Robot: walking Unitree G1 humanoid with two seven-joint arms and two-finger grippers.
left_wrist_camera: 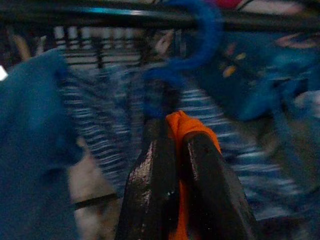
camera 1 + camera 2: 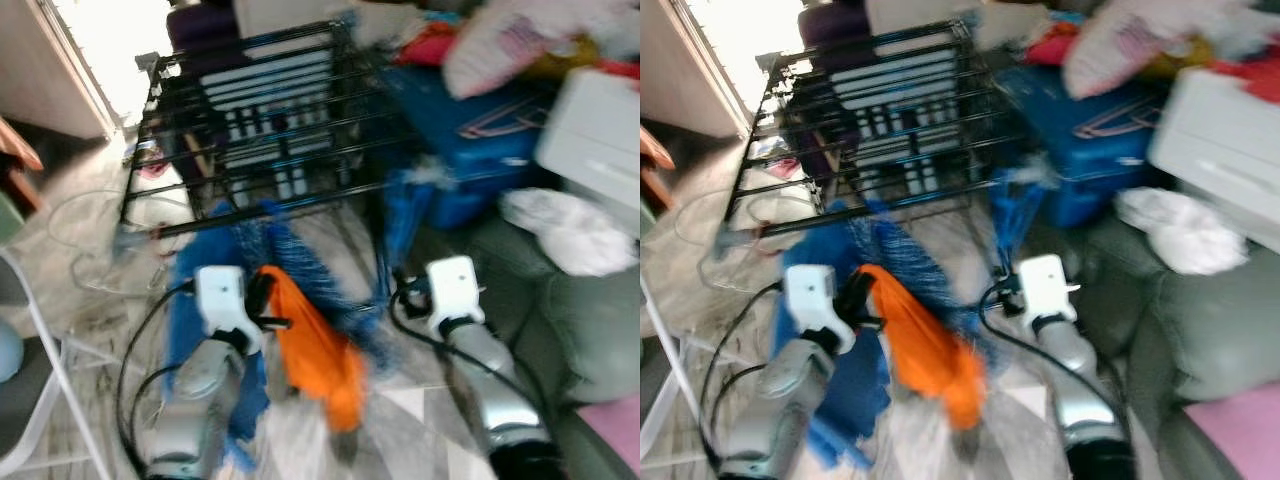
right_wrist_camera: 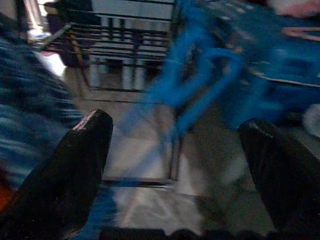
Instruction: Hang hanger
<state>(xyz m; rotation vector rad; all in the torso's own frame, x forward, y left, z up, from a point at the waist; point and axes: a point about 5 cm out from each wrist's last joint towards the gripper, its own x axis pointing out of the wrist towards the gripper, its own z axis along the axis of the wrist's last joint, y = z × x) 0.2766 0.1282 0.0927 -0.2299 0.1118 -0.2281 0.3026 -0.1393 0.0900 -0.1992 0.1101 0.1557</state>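
1. Orange cloth [image 2: 315,355] hangs from the left gripper [image 1: 172,150]; in the left wrist view its two black fingers [image 1: 147,170] are pressed close together on the orange fabric, with a fold of it poking up between the tips.
2. Just past those fingertips a blue hanger hook [image 1: 197,42] curves up to a dark rack bar [image 1: 100,12]; whether the hook rests on the bar or only crosses in front of it cannot be told through the blur.
3. Head views show the left arm low on the left, its white wrist [image 2: 222,295] beside the top of the cloth; the cloth droops down and to the right over the pale floor [image 2: 420,405].
4. Blue striped garments [image 2: 270,245] hang from the near edge of the black wire rack [image 2: 250,110], behind and beside the cloth.
5. The right gripper [image 3: 175,150] stands wide, its fingers [image 3: 82,150] far apart with nothing between them; beyond them a blue hanger [image 3: 200,75] dangles by the rack's corner, blurred.
6. In the head views the right arm's white wrist [image 2: 455,290] sits near the rack's right leg, well apart from the cloth.
7. To the right lie a blue bag [image 2: 480,140], a white box [image 2: 595,135], heaped clothes [image 2: 520,40] and a grey-green sofa [image 2: 590,330]; both head views are smeared by motion.
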